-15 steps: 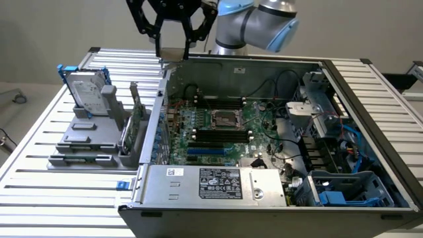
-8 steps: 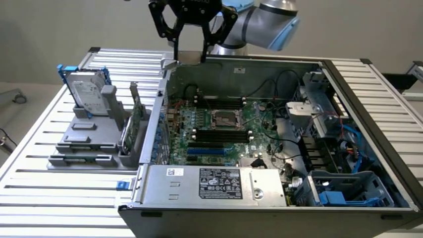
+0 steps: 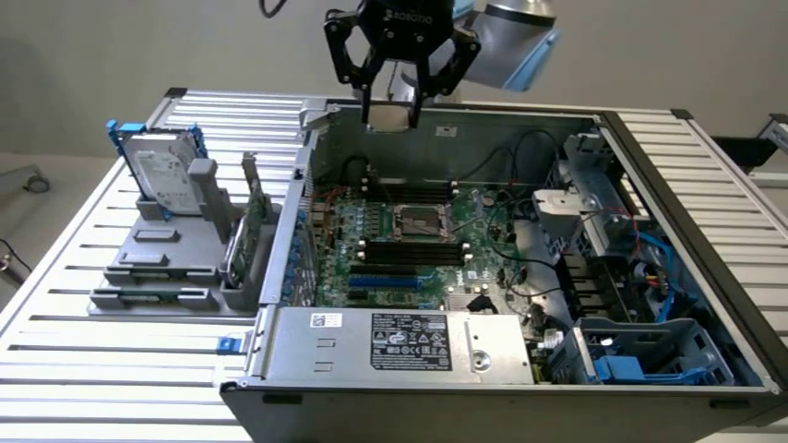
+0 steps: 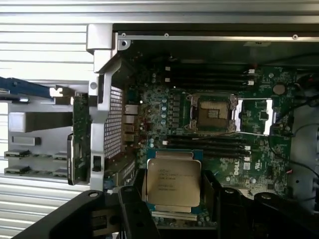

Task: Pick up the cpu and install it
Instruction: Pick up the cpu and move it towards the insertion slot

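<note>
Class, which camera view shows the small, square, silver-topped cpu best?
The wrist view: the small, square, silver-topped cpu faces the camera, its print visible. The exterior view shows the cpu as a pale patch in the black gripper.

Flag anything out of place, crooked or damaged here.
Nothing stands out. The hand holds the cpu squarely above the open case. The socket on the motherboard stands open and empty. No loose parts or damage show.
</note>
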{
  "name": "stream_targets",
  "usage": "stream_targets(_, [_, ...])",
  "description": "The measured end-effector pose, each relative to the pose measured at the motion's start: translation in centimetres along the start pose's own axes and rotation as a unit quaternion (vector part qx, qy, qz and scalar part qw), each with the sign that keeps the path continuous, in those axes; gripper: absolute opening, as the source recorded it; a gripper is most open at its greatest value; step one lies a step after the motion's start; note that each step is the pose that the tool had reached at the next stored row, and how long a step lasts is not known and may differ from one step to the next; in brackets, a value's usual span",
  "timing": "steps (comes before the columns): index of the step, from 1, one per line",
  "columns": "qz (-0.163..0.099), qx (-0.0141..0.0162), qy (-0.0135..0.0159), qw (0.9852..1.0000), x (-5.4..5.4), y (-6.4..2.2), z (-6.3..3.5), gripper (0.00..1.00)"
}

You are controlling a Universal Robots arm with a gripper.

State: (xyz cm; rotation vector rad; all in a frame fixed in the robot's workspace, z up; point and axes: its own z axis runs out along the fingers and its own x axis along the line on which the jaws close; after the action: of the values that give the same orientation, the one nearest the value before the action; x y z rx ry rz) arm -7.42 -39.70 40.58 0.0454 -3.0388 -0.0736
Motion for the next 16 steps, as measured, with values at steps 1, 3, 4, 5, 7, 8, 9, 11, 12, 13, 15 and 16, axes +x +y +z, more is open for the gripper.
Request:
stream_targets(1, [0.000, 0.0001, 0.0000, 1.0000, -0.5, 0.10, 0.14, 0.54])
stream_targets(3, [0.000, 0.0003, 0.0000, 1.0000, -1.4, 0.30, 0.41, 0.54])
stream_targets(4, [0.000, 0.0003, 0.0000, 1.0000, -1.9, 0.41, 0.55, 0.54])
stream_targets(5, [0.000, 0.0003, 0.0000, 1.0000, -2.3, 0.52, 0.70, 0.54])
stream_targets(7, [0.000, 0.0004, 0.0000, 1.0000, -3.3, 0.82, 0.98, 0.54])
stream_targets(8, [0.000, 0.0004, 0.0000, 1.0000, -3.8, 0.98, 1.13, 0.54])
stream_targets(9, [0.000, 0.0004, 0.0000, 1.0000, -4.3, 1.17, 1.27, 0.54])
stream_targets(11, [0.000, 0.0004, 0.0000, 1.0000, -4.6, 1.62, 1.62, 0.54])
stream_targets(12, [0.000, 0.0004, 0.0000, 1.0000, -4.7, 1.89, 1.81, 0.54])
stream_targets(13, [0.000, 0.0004, 0.0000, 1.0000, -4.7, 2.18, 2.01, 0.54])
stream_targets(15, [0.000, 0.0004, 0.0000, 1.0000, -4.8, 2.73, 2.39, 0.54])
stream_targets(16, [0.000, 0.0004, 0.0000, 1.0000, -4.8, 3.00, 2.58, 0.54])
